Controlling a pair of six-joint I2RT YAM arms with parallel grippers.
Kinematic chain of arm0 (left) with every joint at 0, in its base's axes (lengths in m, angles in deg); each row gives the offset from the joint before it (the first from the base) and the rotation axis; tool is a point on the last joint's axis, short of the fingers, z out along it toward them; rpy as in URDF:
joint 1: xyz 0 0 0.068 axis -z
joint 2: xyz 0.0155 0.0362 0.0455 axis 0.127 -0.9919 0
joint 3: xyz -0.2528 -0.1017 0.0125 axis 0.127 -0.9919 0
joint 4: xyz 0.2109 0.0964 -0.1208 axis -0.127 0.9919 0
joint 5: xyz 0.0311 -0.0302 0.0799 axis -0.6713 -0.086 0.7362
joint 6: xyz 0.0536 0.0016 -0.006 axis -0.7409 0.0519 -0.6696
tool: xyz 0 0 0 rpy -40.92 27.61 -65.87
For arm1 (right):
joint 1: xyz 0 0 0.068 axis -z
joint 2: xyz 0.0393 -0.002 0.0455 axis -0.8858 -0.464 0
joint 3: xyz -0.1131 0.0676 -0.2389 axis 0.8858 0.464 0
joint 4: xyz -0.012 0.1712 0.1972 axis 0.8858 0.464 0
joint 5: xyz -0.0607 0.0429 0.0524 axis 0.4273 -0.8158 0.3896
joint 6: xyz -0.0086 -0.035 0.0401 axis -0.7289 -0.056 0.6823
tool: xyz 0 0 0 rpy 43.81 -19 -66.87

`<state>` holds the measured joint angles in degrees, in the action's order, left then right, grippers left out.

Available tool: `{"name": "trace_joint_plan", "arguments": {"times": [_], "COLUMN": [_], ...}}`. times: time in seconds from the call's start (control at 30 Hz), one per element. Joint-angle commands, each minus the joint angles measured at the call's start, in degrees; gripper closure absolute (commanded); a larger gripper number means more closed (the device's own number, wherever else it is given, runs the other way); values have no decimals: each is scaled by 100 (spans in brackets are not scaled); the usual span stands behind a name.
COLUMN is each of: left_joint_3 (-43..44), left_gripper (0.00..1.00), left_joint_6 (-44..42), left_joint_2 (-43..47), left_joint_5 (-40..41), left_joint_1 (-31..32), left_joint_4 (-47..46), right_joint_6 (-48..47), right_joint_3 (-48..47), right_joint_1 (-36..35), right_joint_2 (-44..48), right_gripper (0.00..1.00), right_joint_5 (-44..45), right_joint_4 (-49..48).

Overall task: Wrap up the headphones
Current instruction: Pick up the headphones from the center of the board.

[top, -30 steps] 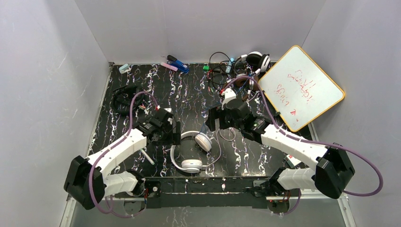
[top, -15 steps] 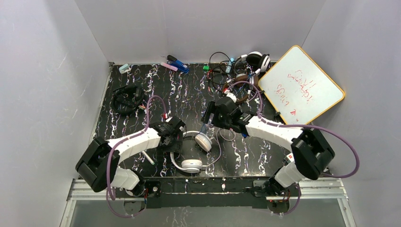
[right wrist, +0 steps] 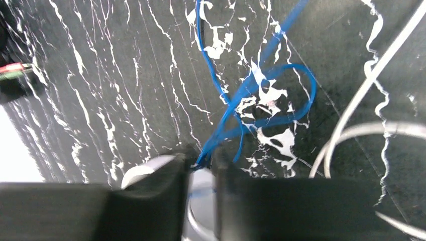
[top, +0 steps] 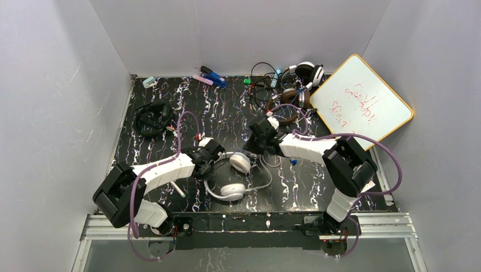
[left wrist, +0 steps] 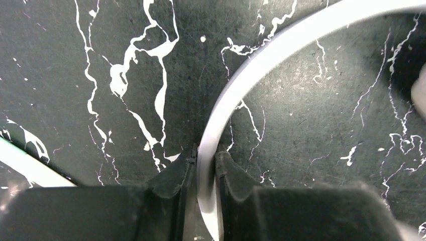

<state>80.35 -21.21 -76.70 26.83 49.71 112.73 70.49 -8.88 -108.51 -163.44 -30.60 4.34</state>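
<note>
Both arms have closed in on the white headphones (top: 232, 191), near centre of the tabletop (top: 227, 110). Left gripper (left wrist: 205, 155) jaws now clamp the headband (left wrist: 261, 60). Right gripper (right wrist: 203, 159) jaws have narrowed about a blue cord (right wrist: 251, 85); I cannot tell if they pinch it yet. I judge wrapping may begin.

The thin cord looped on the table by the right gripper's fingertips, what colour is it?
The cord is blue; the right wrist view shows it best.
</note>
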Motion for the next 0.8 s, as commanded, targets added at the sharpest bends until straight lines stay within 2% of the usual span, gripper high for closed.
{"name": "trace_joint_plan", "arguments": {"times": [0.0,0.03,0.07,0.23,0.37,0.57,0.63,0.67,0.77], "left_joint_3": [7,50,105,398,597,610,611,603,634], "left_gripper": [95,96,97,100,100,100,100,100,100], "left_joint_6": [25,7,-23,-176,-227,-558,-703,-816,-1014], "left_joint_2": [150,265,380,983,1397,2051,2193,2254,2287], "left_joint_5": [833,951,1063,1563,2000,2094,2033,1936,1575], "left_joint_1": [0,-2,3,-3,-2,-2,2,-4,-3], "left_joint_4": [218,293,347,665,861,655,563,464,187], "right_joint_6": [103,61,7,-389,-731,-1478,-1968,-2342,-2806], "right_joint_3": [-283,-315,-318,-105,164,313,310,325,372], "right_joint_1": [135,208,299,907,1340,1679,1698,1697,1701], "right_joint_2": [149,261,420,1511,2446,3319,3471,3530,3622], "right_gripper": [89,96,99,99,99,99,99,99,99], "right_joint_5": [127,201,271,563,1135,1957,1642,1195,-772], "right_joint_4": [-53,46,152,307,337,460,280,58,-800]}}
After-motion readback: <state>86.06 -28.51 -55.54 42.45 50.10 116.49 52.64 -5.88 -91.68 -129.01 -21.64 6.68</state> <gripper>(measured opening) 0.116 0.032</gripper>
